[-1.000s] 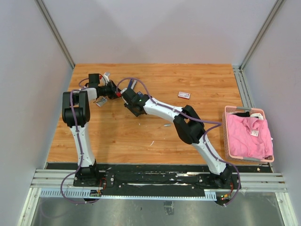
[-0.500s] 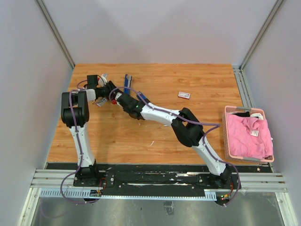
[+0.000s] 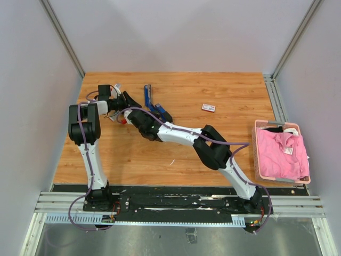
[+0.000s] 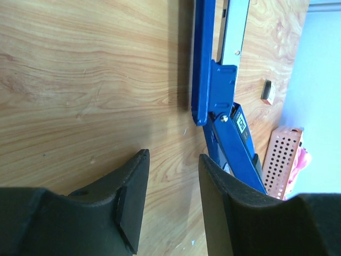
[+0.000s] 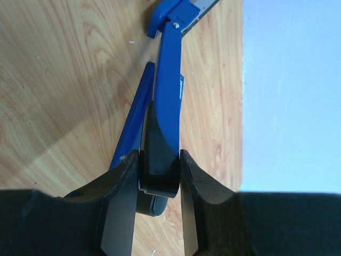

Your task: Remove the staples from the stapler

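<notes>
The wooden table carries everything. Well off to the right gripper's right stands a pink perforated basket holding pink cloth, which has no part in this job.

The blue stapler lies swung open in a V between the two grippers. The right gripper is clamped on the black-tipped end of the stapler's top arm. From its fingers that arm runs straight ahead to the hinge. The left gripper has its fingers parted with only bare wood between them. The hinge sits just ahead of it and a little to the right. From there the silvery magazine rail runs on away from the gripper, its long axis roughly along the line the fingers point.

A small white box lies beyond the stapler, to the left gripper's right and well apart from it.

As for the staples, the views do not show whether any sit in the rail. A tiny pale sliver lies on the wood behind the right gripper, beside its forearm. It may be a loose strip, but it is too small to tell.

With the right gripper pinning the top arm, the free left gripper is the nearer one to the rail. By my reading it would need to shift right and forward along that axis to reach the channel.
</notes>
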Available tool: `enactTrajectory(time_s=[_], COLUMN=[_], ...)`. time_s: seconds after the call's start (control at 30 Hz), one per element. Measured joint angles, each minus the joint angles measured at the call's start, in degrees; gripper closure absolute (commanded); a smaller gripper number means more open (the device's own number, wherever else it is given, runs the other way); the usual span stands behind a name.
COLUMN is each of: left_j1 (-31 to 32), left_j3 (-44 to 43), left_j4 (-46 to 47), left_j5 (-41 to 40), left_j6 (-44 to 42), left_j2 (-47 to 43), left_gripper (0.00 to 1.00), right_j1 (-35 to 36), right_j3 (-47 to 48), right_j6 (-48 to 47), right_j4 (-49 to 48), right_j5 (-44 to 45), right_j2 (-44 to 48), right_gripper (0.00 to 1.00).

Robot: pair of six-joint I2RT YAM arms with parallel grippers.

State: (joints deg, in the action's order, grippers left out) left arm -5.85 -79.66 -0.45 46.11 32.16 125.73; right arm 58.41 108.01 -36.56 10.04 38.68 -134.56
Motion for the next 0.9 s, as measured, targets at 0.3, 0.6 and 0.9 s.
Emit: enactTrajectory(time_s=[0.3, 0.6, 0.9], left_j1=[-0.04, -0.09, -0.09], left_j3=[-0.04, -2.54, -4.24], left_j4=[-1.33, -3.1, -4.02], left_j5=[0.2, 0.31, 0.72], left_j6=[-0.48, -1.75, -1.92], left_j2=[-0.83, -0.83, -0.83], left_gripper=[0.51, 0.5, 0.49], right_j1=[2.16, 6.27, 8.83], right_j3=[-2.4, -3.3, -3.3], right_j6=[-7.63, -9.4, -13.94], right_j4=[-5.88, -8.22, -12.31], right_j5=[2.82, 3.15, 6.45], right_j2=[0.0, -0.39, -3.15], right_gripper=[0.88, 0.81, 0.81])
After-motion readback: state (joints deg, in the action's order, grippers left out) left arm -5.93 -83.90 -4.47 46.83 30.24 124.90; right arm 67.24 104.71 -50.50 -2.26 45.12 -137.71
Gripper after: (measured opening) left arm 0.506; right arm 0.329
